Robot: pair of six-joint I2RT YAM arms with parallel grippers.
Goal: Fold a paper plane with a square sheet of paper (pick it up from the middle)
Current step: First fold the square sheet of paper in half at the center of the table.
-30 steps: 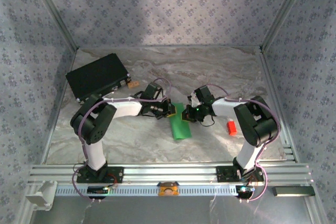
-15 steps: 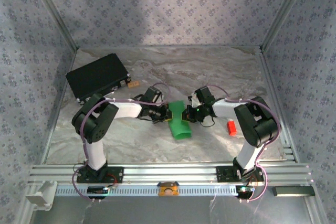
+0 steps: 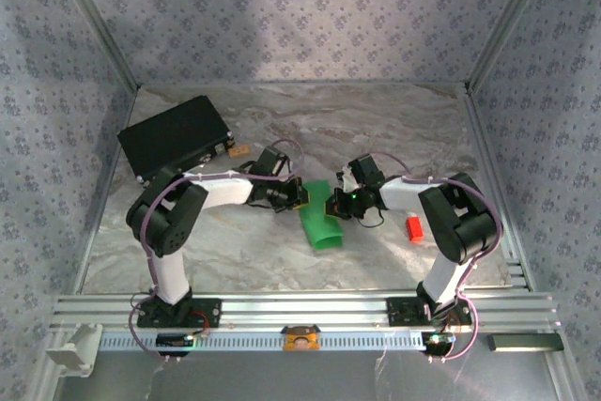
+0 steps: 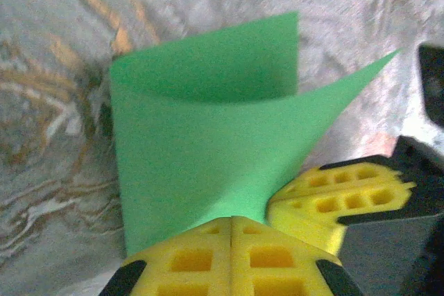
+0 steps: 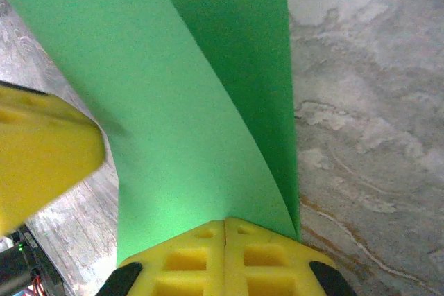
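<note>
The square sheet of paper (image 3: pixel 322 223) is bright green and bent into a loose curl at mid-table, its near end resting on the table. My left gripper (image 3: pixel 302 196) is shut on one edge of the sheet (image 4: pixel 201 129), yellow pads (image 4: pixel 187 258) pressed together. My right gripper (image 3: pixel 336 202) is shut on the opposite edge (image 5: pixel 173 102), close beside the left one. The right gripper's yellow fingers (image 4: pixel 333 195) show in the left wrist view, and a left finger (image 5: pixel 41 150) shows in the right wrist view. A paper plane is out of view.
A black rectangular case (image 3: pixel 174 138) lies at the back left with a small brown piece (image 3: pixel 239 149) next to it. A small red block (image 3: pixel 413 227) sits by the right arm. The aluminium rail (image 3: pixel 300 307) runs along the near edge.
The sheet was already curled a second ago. Its near end is still curled in front of the two grippers, of which only the left has shifted slightly.
</note>
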